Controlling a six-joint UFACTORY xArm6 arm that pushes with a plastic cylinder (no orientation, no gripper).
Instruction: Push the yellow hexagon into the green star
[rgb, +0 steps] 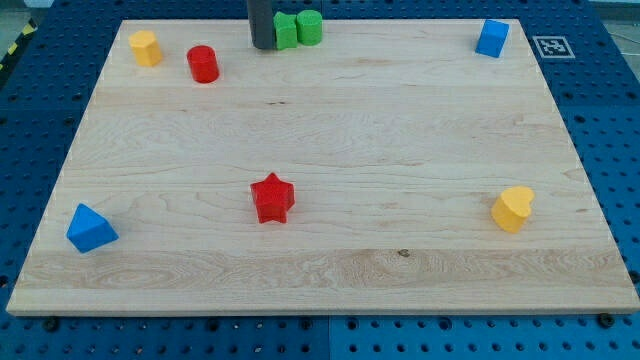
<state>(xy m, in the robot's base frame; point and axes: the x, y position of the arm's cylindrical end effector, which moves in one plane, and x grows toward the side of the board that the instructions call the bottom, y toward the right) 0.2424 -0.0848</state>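
The yellow hexagon (146, 47) sits near the board's top left corner. The green star (286, 30) stands at the top edge, near the middle, touching a green cylinder (310, 27) on its right. My rod comes down from the view's top and my tip (264, 46) rests on the board just left of the green star, touching or nearly touching it. The yellow hexagon is far to the left of my tip, with a red cylinder (203, 64) between them.
A red star (272, 198) lies below the middle. A blue triangular block (90, 228) is at the bottom left. A yellow heart (513, 208) is at the right. A blue block (492, 38) is at the top right. The wooden board (330, 270) lies on a blue pegboard table.
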